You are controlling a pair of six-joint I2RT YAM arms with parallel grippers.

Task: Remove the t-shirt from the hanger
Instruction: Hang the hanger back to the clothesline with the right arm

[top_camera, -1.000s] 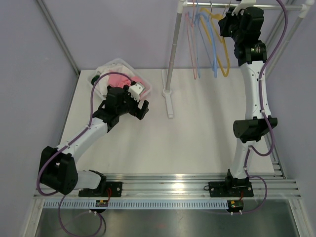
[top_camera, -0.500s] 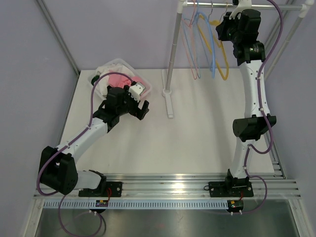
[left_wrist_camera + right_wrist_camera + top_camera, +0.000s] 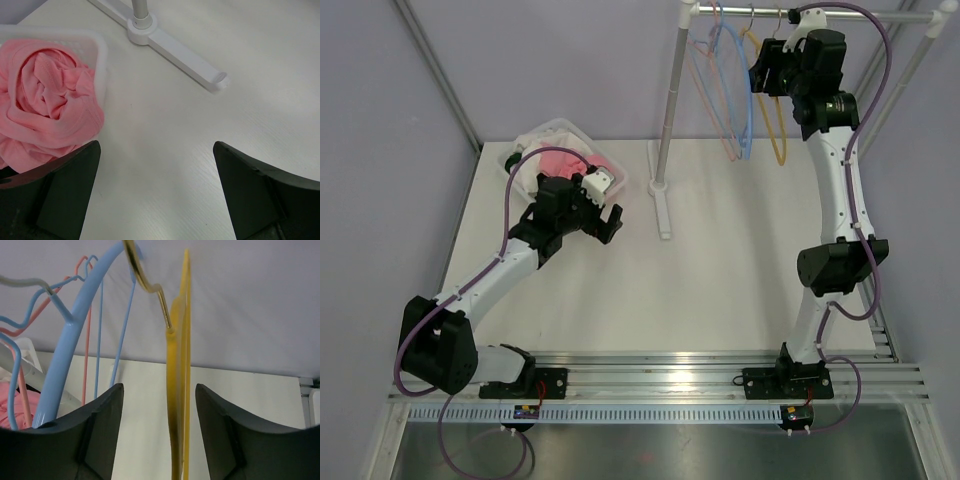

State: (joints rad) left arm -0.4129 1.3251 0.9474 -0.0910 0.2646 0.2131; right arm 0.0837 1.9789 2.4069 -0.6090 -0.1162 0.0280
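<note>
We've got the right gripper [image 3: 159, 390] up by the rail [image 3: 910, 15]. Its jaws are spread wide, with the yellow hanger [image 3: 177, 390] hanging in the gap between them, and as far as we can tell it isn't pinched. The blue hanger [image 3: 70, 355] runs just past one finger. The left gripper [image 3: 157, 192] is low over the table [image 3: 200, 125], also wide open and holding nothing. The pink t-shirt [image 3: 45, 100] sits bunched up in the white bin [image 3: 102, 55], just beside that left gripper.
</note>
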